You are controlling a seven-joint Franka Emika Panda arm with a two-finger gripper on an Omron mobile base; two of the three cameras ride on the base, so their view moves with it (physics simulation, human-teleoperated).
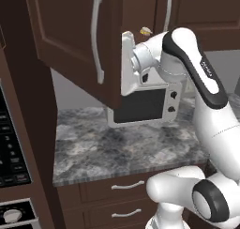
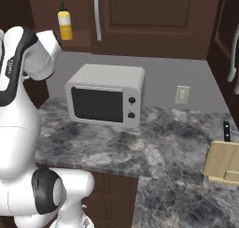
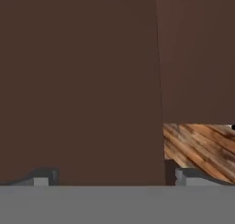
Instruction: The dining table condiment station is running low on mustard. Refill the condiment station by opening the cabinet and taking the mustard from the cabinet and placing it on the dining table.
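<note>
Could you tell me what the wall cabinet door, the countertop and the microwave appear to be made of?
The dark brown recessed-panel cabinet door looks like stained wood with a matte finish, and its long curved handle like brushed silver metal. The grey mottled countertop looks like polished stone, judging by its veining. The white boxy microwave seems to be painted metal or plastic, with a dark glassy door panel.

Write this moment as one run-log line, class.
gripper: open, at dark brown wooden cabinet door | door: swung open | tall yellow mustard bottle: upright in cabinet | white microwave: on grey marbled counter
</note>
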